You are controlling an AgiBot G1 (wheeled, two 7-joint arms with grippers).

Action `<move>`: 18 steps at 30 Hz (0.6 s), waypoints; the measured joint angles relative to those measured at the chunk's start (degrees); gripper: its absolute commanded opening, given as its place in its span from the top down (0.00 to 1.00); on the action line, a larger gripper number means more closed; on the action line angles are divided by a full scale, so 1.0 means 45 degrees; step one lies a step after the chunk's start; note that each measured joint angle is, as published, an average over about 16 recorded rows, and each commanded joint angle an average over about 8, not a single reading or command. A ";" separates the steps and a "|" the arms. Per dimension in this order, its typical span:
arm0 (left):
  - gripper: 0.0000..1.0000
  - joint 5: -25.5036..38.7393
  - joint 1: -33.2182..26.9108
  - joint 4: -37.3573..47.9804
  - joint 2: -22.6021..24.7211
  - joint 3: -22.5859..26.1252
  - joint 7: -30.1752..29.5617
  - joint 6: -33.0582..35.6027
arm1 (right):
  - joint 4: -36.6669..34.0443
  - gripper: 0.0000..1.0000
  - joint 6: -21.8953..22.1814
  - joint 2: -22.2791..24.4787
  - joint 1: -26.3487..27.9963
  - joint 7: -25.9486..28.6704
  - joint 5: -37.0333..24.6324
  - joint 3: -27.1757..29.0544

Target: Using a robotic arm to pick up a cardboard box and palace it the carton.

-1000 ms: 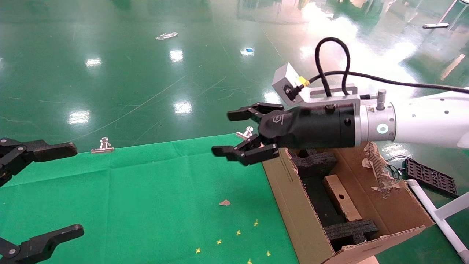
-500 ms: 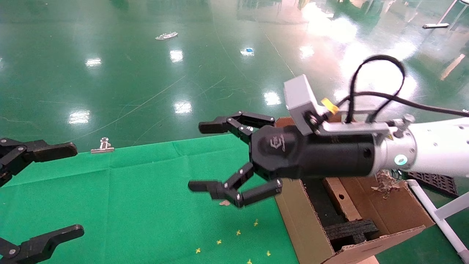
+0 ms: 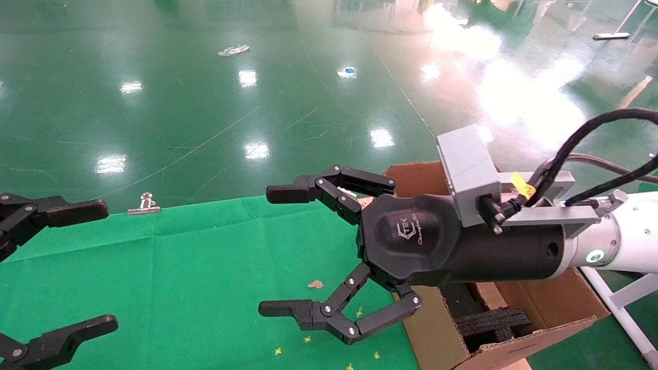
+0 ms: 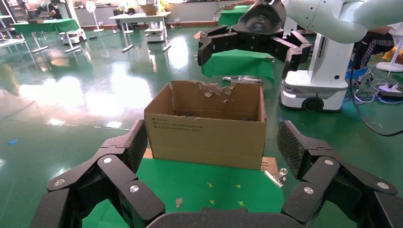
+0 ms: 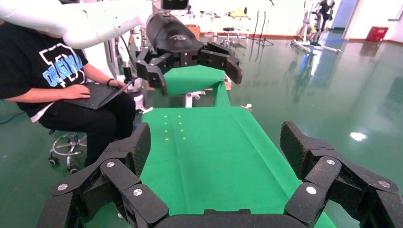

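The right gripper (image 3: 288,252) of the robotic arm (image 3: 624,241) hangs over the green tabletop (image 3: 180,267), its jaws spread wide and holding nothing. Behind the jaws, past the black gripper body, stands the carton (image 3: 437,339): a large brown corrugated box with raised flaps and a torn upper edge, black foam inserts (image 3: 491,321) showing inside it. In the left wrist view the carton (image 4: 206,130) sits at the tabletop's far edge, printed text on its front wall, ragged cardboard along its back flap. The cardboard box (image 3: 488,294) lies inside the carton, just behind and below the gripper body; only a short tan strip of it shows between the foam pieces, the rest hidden by the arm. A small brown scrap (image 3: 315,283) lies on the tabletop between the two fingers. The left gripper (image 3: 97,264) hovers well apart from the right one, jaws likewise released and empty.
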 measured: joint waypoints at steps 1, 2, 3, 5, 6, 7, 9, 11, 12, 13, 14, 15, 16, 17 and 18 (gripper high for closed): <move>0.00 0.0000 0.0000 0.0000 0.0000 0.0000 0.0000 0.0000 | 0.0014 0.00 -0.0010 -0.0001 -0.0023 -0.0008 0.0012 0.0028; 0.00 0.0000 0.0000 0.0000 0.0000 0.0000 0.0000 0.0000 | 0.0008 0.00 -0.0006 -0.0001 -0.0012 0.0001 0.0008 0.0013; 0.00 0.0000 0.0000 0.0000 0.0000 0.0000 0.0000 0.0000 | -0.0006 0.00 0.0003 -0.0001 0.0010 0.0009 -0.0002 -0.0013; 0.00 -0.0001 0.0000 0.0000 0.0000 0.0000 0.0000 0.0000 | -0.0040 0.00 0.0026 -0.0001 0.0063 0.0026 -0.0026 -0.0076; 0.00 -0.0001 0.0000 0.0000 0.0000 0.0000 0.0000 0.0000 | -0.0057 0.00 0.0038 -0.0001 0.0090 0.0034 -0.0038 -0.0108; 0.00 -0.0001 0.0000 0.0000 0.0000 0.0000 0.0000 -0.0001 | -0.0072 0.00 0.0049 0.0000 0.0114 0.0040 -0.0051 -0.0137; 0.00 -0.0001 0.0000 0.0000 0.0000 0.0000 0.0000 -0.0001 | -0.0098 0.00 0.0069 0.0000 0.0156 0.0052 -0.0074 -0.0189; 0.00 -0.0001 0.0000 0.0000 0.0000 0.0000 0.0000 -0.0001 | -0.0120 0.00 0.0086 0.0001 0.0192 0.0063 -0.0093 -0.0232; 0.00 -0.0001 0.0000 0.0000 0.0000 0.0001 0.0000 -0.0001 | -0.0130 0.00 0.0094 0.0001 0.0208 0.0067 -0.0103 -0.0251; 0.00 -0.0001 0.0000 0.0000 0.0000 0.0001 0.0000 -0.0001 | -0.0138 0.00 0.0100 0.0002 0.0222 0.0071 -0.0112 -0.0269; 0.00 -0.0001 0.0000 0.0000 0.0000 0.0001 0.0000 -0.0001 | -0.0147 0.00 0.0107 0.0002 0.0236 0.0075 -0.0121 -0.0286; 0.00 -0.0001 0.0000 0.0000 0.0000 0.0001 0.0000 -0.0001 | -0.0154 0.00 0.0113 0.0003 0.0248 0.0078 -0.0129 -0.0301; 0.00 -0.0001 0.0000 0.0000 0.0000 0.0001 0.0000 -0.0001 | -0.0161 0.00 0.0118 0.0003 0.0260 0.0081 -0.0135 -0.0314; 0.00 -0.0001 0.0000 0.0000 0.0000 0.0001 0.0000 -0.0001 | -0.0167 0.00 0.0123 0.0003 0.0270 0.0084 -0.0141 -0.0327; 0.00 -0.0001 0.0000 0.0000 0.0000 0.0001 0.0000 -0.0001 | -0.0173 0.00 0.0128 0.0004 0.0280 0.0086 -0.0146 -0.0339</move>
